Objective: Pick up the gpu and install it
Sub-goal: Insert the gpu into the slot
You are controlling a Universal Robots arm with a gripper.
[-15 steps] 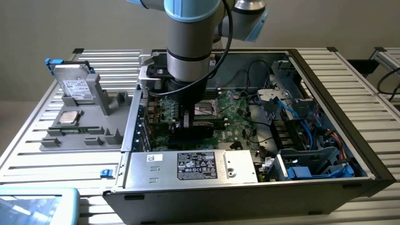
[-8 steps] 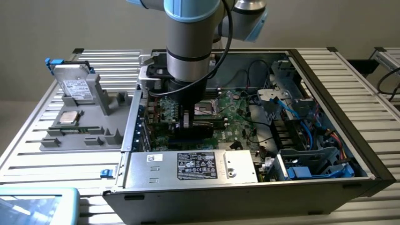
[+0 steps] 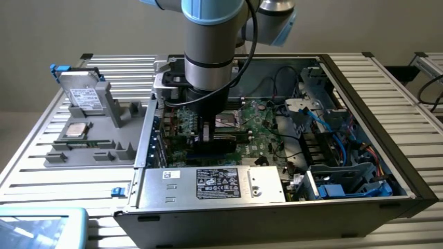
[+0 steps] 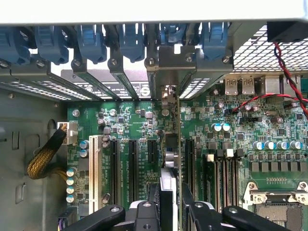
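My gripper [image 3: 206,136] reaches down into the open computer case [image 3: 360,78], over the green motherboard [image 3: 260,122]. In the wrist view the gpu [image 4: 169,161] is seen edge-on, a thin upright card between my black fingers [image 4: 153,197], and my gripper [image 4: 168,195] is shut on it. The card stands in line with an expansion slot, its silver end bracket [image 4: 166,65] up against the rear slot openings of the case. In the exterior view the gpu [image 3: 211,151] shows as a dark block right under the gripper. Whether its edge sits fully in the slot I cannot tell.
Black expansion slots [image 4: 115,163] and a white slot [image 4: 94,168] lie beside the card, blue bracket latches [image 4: 91,43] above them. The CPU socket [image 4: 276,211] and a yellow braided cable [image 4: 45,156] flank them. The power supply [image 3: 215,184] is along the near edge of the case in the exterior view. A grey holder [image 3: 93,140] carries a hard drive [image 3: 84,96].
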